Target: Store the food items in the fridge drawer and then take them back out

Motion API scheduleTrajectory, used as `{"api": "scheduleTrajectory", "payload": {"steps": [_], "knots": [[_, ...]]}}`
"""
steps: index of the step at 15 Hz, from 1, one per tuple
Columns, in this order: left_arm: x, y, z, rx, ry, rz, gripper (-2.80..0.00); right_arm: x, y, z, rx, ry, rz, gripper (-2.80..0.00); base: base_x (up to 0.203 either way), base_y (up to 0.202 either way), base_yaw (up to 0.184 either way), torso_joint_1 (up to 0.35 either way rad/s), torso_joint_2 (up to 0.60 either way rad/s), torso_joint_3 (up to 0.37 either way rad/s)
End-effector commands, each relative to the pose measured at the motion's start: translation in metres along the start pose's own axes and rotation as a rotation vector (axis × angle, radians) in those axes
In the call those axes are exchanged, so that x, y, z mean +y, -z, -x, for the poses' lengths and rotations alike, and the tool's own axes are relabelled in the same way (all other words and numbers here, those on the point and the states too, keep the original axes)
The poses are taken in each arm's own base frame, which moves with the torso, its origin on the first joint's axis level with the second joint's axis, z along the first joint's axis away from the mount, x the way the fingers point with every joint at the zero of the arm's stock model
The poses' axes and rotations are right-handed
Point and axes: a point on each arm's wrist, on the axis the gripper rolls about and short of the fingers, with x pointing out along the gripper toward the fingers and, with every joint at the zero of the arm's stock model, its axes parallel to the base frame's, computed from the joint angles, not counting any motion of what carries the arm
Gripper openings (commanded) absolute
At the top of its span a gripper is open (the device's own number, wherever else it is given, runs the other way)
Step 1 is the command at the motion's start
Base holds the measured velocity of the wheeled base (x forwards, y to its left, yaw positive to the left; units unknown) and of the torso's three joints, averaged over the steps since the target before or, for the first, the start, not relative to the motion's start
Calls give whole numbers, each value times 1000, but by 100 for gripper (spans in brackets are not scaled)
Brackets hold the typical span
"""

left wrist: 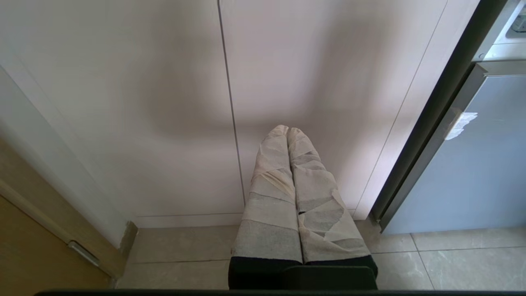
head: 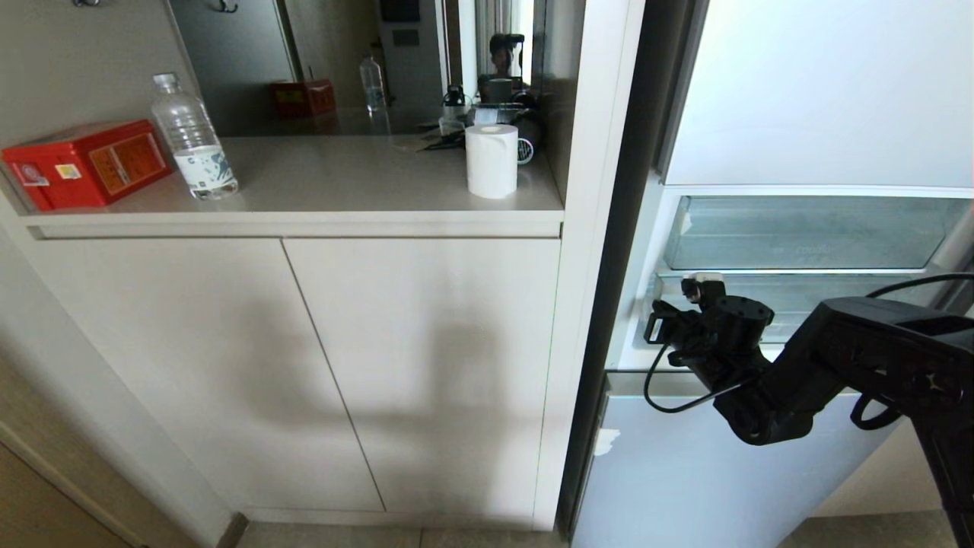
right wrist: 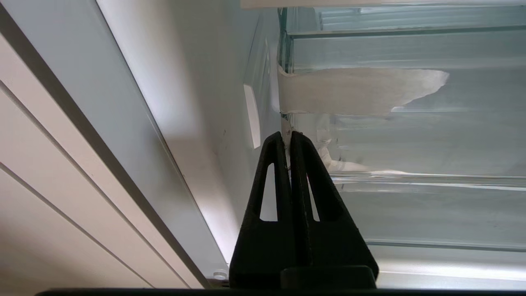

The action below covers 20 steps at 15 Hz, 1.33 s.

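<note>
Head view: beige countertop (head: 335,171) at left, bearing flat red box (head: 87,162), clear plastic water bottle (head: 194,139) and white paper roll (head: 491,160); plain pale cabinet doors (head: 304,365) below. At right, open fridge with wide clear plastic drawer (head: 806,301), white tape scrap (right wrist: 353,90) at front left corner. Right gripper (right wrist: 286,137) pressed together at that corner, clamped on the drawer's edge. Left gripper (left wrist: 287,130), tape-wrapped, closed, parked low before cabinet doors, near tiled floor (left wrist: 452,263). Fruits not visible.
</note>
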Motion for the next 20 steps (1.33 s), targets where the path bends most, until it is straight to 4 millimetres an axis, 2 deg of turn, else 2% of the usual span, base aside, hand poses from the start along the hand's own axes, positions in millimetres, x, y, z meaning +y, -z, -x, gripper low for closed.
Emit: {"api": "scheduleTrajectory", "payload": {"steps": [1, 8, 14, 15, 20], "knots": [[0, 0, 0, 1, -1, 1, -280, 0, -2, 4, -2, -2, -3, -280, 0, 0, 0, 0, 0, 0], [0, 0, 0, 1, -1, 1, -280, -2, -11, 52, 104, 1, 1, -280, 0, 0, 0, 0, 0, 0], [0, 0, 0, 1, -1, 0, -280, 1, -20, 117, 213, -1, -25, -280, 0, 0, 0, 0, 0, 0], [0, 0, 0, 1, -1, -1, -280, 1, -24, 128, 218, 5, -26, 0, 0, 0, 0, 0, 0, 0], [0, 0, 0, 3, -1, -1, -280, -3, -39, 179, 242, 20, -62, 0, 0, 0, 0, 0, 0, 0]]}}
